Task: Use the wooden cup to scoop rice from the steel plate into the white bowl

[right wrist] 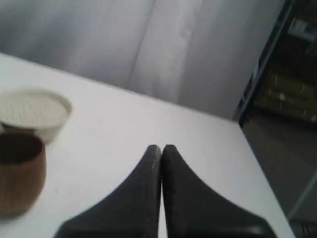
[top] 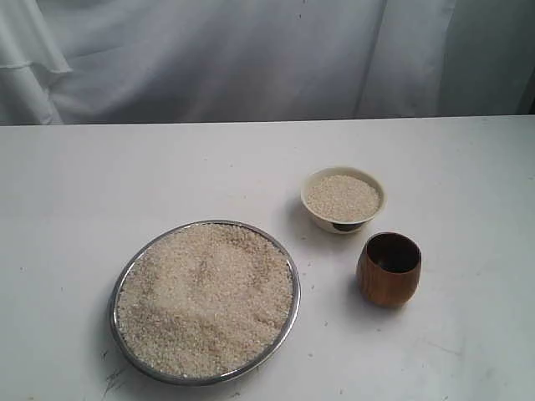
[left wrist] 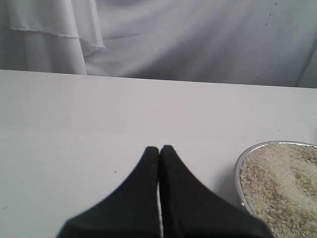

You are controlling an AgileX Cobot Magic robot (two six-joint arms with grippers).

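The black left claw point(left wrist: 159, 148) and black right claw point(right wrist: 161, 147) are each held pressed together. Pale rice point(top: 205, 296) is heaped on the shiny round steel plate point(top: 114, 305); right of the plate, the small cream-white bowl point(top: 318, 215) is filled with rice, and the reddish-brown wooden cup point(top: 389, 282) is stood upright.

On the table point(top: 75, 192), front and left of middle: steel plate point(top: 114, 311), filled with rice point(top: 205, 296). Behind it and to the right, apart from it: white bowl point(top: 323, 219), also holding rice. Just in front of the bowl, slightly to the right: wooden cup point(top: 389, 280), upright. Behind the table: hanging cloth point(top: 251, 58).
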